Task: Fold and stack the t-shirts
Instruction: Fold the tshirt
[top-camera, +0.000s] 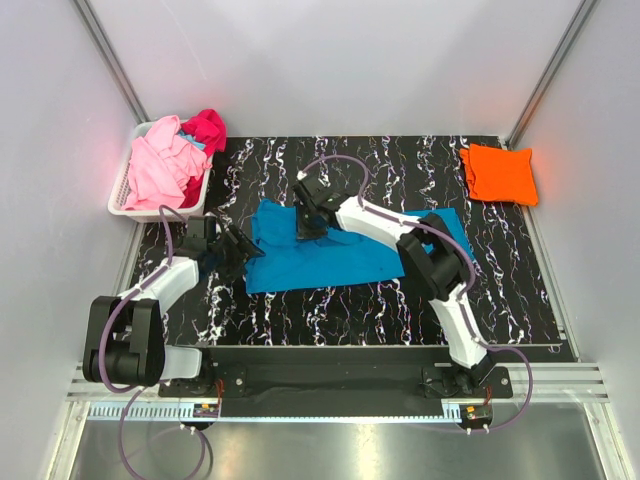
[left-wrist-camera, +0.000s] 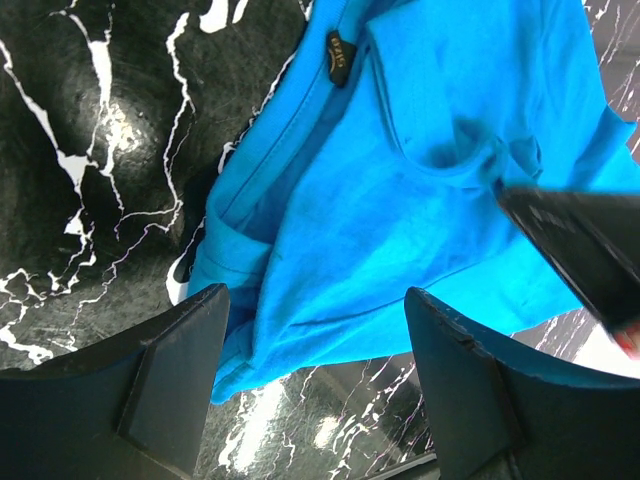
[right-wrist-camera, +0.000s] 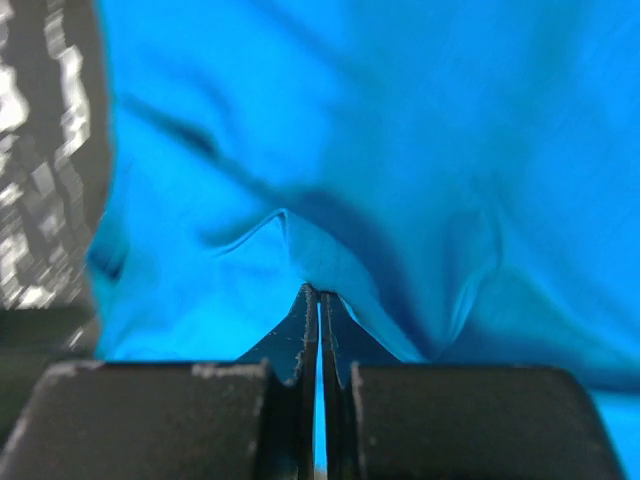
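A turquoise-blue t-shirt lies partly folded across the middle of the black marbled table. My right gripper is shut on a pinch of its cloth near the upper left part; the right wrist view shows the cloth drawn up between the closed fingertips. My left gripper is open at the shirt's left edge, its jaws either side of the hem just above the table. A folded orange t-shirt lies at the far right. Light pink and magenta t-shirts are heaped in the basket.
A white slatted basket stands at the far left corner of the table. The right gripper's finger shows at the right of the left wrist view. Grey walls close in both sides and the back.
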